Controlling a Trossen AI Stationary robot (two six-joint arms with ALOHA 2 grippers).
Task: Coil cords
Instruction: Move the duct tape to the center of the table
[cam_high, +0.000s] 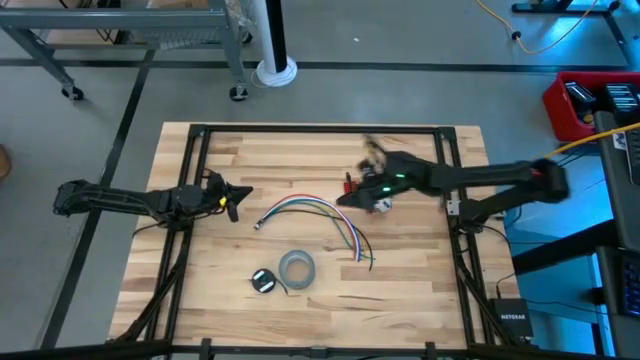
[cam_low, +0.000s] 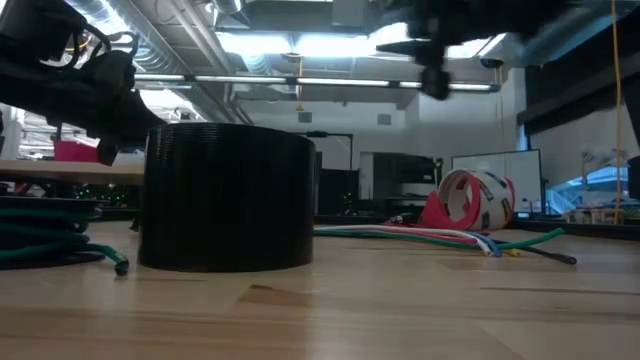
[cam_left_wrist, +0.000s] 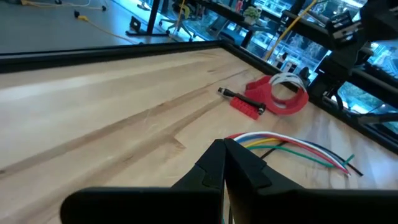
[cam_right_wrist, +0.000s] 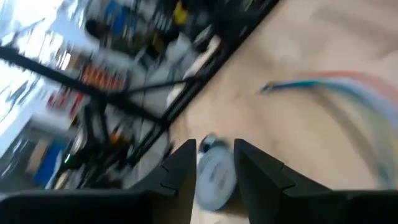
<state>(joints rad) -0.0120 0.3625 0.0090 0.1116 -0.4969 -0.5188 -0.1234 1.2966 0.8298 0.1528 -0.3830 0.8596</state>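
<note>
Near the front of the tabletop (cam_high: 420, 290), 1 dark cord (cam_high: 264, 281) lies wound, just left of the grey tape roll (cam_high: 297, 268). Beyond, coloured wires (cam_high: 320, 210) sprawl loose, so coiling them looks like the step in hand. The left end effector (cam_high: 234, 200) hovers clenched and empty. The right end effector (cam_high: 362, 197) hangs released at their far right. It likely needs to drop onto a wire end.

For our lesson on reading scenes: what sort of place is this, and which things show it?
Probably a robotics lab or workshop: a wooden workbench fitted with two robot arms, exposed pipes under the ceiling, and loose coloured wires beside a tape roll.
</note>
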